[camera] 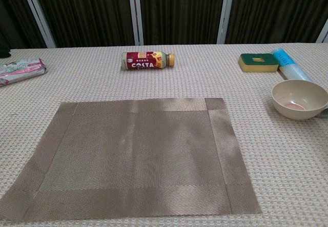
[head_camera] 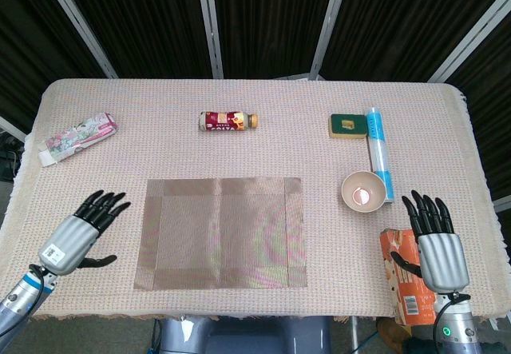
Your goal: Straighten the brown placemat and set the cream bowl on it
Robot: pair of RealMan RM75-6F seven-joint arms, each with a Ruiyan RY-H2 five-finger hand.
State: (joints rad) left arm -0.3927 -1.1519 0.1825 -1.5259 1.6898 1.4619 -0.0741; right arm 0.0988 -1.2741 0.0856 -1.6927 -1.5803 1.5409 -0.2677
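The right hand [head_camera: 437,242] hovers at the near right edge of the counter [head_camera: 176,98], its dark fingers [head_camera: 427,212] stretched out straight and slightly fanned, grasping nothing; they point toward the far side, and the cream bowl [head_camera: 365,190] sits just beyond and a little to the left of the fingertips, apart from them. The thumb side of this hand overlaps an orange carton [head_camera: 402,278] lying at the counter's near edge, though whether it touches the carton cannot be told. The left hand [head_camera: 80,230] hovers at the near left, fingers [head_camera: 106,205] likewise released and spread, aimed toward the brown placemat [head_camera: 222,232], whose left edge lies near but clear of the fingertips. The placemat lies flat in the near middle of the counter, its sides roughly square with the counter's edges, and nothing rests on it. The bowl stands upright to the right of the placemat, well off it, with a pale pinkish patch inside, and a light blue tube [head_camera: 378,150] lies just beside its right rim, running away toward the far side. A green and yellow sponge [head_camera: 347,125] sits beside the far end of the tube. Farther back in the middle lies a red Costa bottle [head_camera: 227,121] on its side, and at the far left a pink flowered packet [head_camera: 78,137]. The chest view shows only dark fingertips of the hands, at its left and right edges.
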